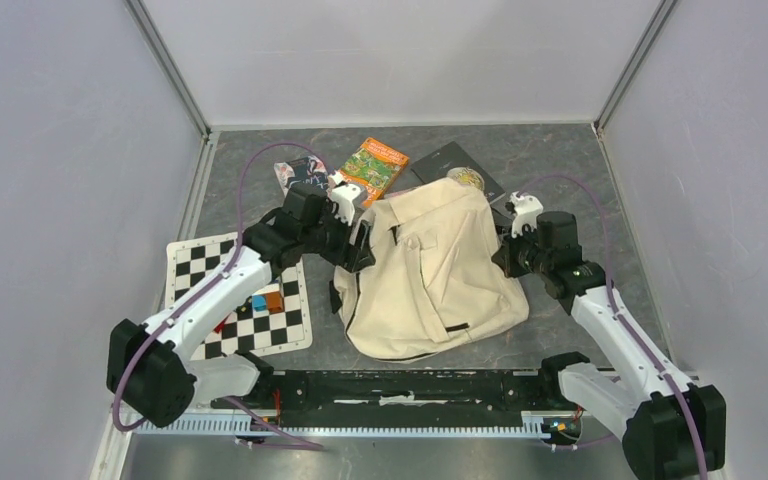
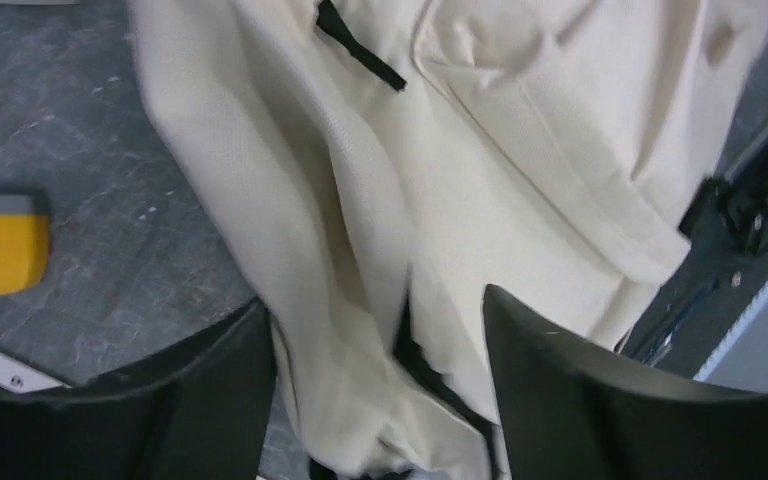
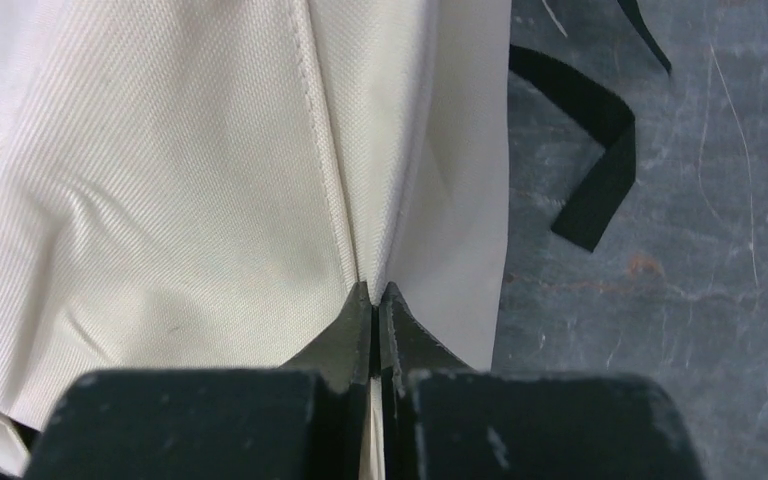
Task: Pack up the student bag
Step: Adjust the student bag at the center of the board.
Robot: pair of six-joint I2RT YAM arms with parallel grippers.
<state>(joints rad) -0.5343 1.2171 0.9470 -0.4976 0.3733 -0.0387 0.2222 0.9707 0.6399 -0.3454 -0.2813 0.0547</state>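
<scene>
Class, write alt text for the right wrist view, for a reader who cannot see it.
The right tool pinches a fold of the cream bag, its two dark fingers closed on the fabric. To the right, a black strap lies curled on the grey table.

Student bag (image 1: 430, 270): plain cream woven fabric with a black strap (image 3: 590, 150). Mat (image 1: 200, 265): black-and-white checkered, bearing an orange block (image 1: 274, 301) and a blue block (image 1: 259, 302); book (image 1: 373, 168): orange cover with a green picture. Table (image 1: 560, 160): mottled dark grey with pale scratches; left arm (image 1: 215, 290): white shell, black joints, purple cable (image 1: 239, 200).
</scene>
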